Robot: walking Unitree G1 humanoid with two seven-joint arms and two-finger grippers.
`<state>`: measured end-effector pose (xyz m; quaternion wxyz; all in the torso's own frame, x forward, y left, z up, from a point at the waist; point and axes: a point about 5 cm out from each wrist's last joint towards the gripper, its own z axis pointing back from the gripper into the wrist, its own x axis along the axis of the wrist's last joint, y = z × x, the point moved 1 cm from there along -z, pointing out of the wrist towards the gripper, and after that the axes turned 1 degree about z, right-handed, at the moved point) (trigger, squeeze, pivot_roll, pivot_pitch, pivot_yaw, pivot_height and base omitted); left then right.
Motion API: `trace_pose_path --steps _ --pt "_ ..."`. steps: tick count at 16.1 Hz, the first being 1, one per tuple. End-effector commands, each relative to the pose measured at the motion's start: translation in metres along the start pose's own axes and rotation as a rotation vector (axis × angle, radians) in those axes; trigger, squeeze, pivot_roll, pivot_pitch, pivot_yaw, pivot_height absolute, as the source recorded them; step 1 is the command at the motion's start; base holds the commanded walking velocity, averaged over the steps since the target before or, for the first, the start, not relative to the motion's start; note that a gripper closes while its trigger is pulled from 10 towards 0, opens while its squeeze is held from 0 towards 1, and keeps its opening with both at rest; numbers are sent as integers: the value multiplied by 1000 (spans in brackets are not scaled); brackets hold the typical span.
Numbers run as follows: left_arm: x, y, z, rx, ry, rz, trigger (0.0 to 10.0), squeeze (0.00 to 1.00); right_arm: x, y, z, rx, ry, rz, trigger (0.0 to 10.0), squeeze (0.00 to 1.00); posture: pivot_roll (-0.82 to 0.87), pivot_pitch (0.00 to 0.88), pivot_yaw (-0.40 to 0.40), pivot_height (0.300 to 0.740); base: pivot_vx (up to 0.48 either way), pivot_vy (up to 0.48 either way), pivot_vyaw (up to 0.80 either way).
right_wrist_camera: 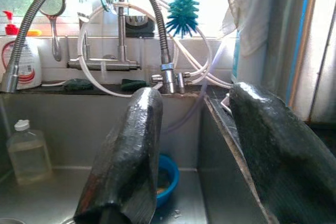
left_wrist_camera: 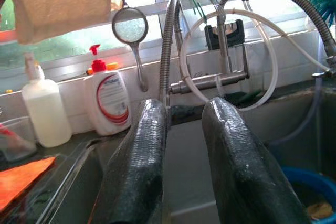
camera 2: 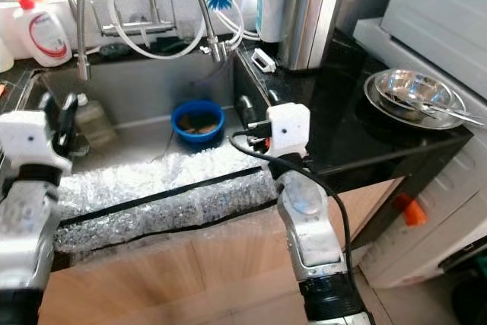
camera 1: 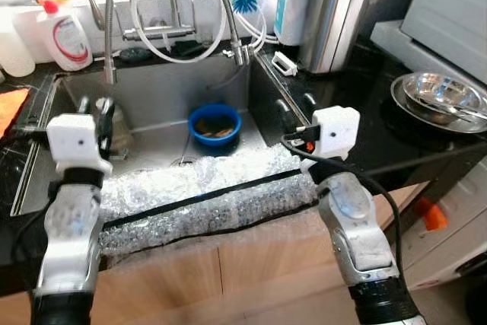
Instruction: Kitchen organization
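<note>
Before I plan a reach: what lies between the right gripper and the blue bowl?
The sink's right side wall and steel floor separate the right gripper from the blue bowl, as the left eye view shows.

A round blue plastic bowl [camera 1: 214, 129] is showing brown inside. A white bottle [camera 1: 67, 36] is wearing a red cap and red-ringed label. A teal bristle brush [right_wrist_camera: 183, 3] is glowing against the window. An orange cloth [left_wrist_camera: 23, 179] is lying flat.

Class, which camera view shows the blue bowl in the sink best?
The left eye view: the blue bowl shows whole, from above, brown scraps inside. The right eye view matches it. Both wrist views catch just its rim, partly hidden behind a gripper finger.
</note>
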<state>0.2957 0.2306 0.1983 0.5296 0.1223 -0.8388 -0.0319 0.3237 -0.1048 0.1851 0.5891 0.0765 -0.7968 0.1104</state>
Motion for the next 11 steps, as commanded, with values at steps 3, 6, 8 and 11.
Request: trace_pose_path --steps 3,6,8,11 --pt "4 -11 -2 -13 9 5 10000 0 5 -4 -2 -20 -17 -9 10000 0 -6 0 -9 740 0 0 0" --pt "3 -22 -8 -33 23 25 10000 0 7 -1 -3 -5 -22 13 10000 0 -16 0 -2 740 0 0 0" --pt "3 -27 -11 -41 26 16 10000 0 8 0 -4 -1 -25 30 10000 0 -18 0 -4 740 0 0 616" --pt "1 -32 -11 -54 48 -7 10000 0 9 1 -4 10 -33 12 10000 0 -15 0 -6 740 0 -221 260"
